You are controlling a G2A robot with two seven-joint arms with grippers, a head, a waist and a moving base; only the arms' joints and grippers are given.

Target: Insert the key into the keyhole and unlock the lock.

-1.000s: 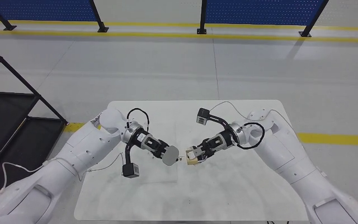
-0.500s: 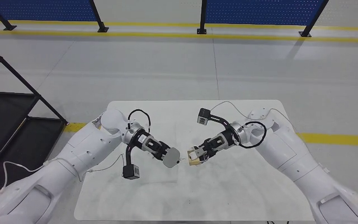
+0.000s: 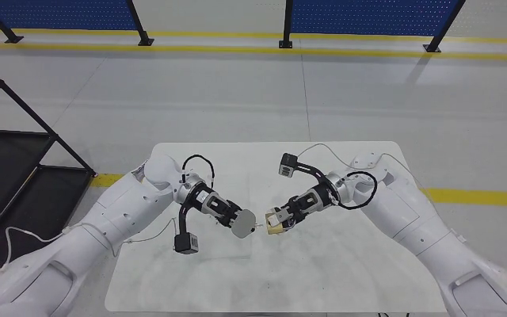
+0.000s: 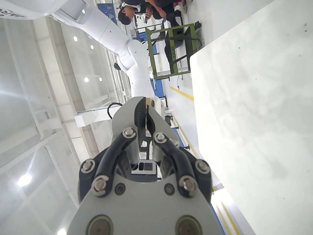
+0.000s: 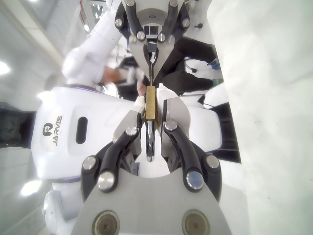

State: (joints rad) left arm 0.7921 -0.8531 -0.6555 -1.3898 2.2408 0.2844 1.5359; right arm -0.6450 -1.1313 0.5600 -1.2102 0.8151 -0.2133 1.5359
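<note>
Left fingers (image 4: 126, 119): clenched on the head of the key, the dark pads pressed together with a thin edge of metal between them.
Key (image 5: 151, 80): held in the air above the surface. Its blade sticks out past the left fingertips toward the padlock. The tip meets the end face of the brass body, and how deep it sits cannot be told.
Right fingers (image 5: 172, 111): grasping the padlock, one on each of its broad sides.
Padlock (image 5: 150, 102): the brass body is pinched between the right fingers, off the surface. The end opposite the shackle faces the key.
Shackle (image 5: 149, 143): silver, seen edge-on. It points back toward the right wrist and lies in the gap between the two fingers.
Line-up: key blade, brass body and shackle lie along one straight line between the two wrists.
Surface (image 3: 333, 269): white, with rounded corners. The two arms come in from opposite sides and meet tip to tip over its middle.
</note>
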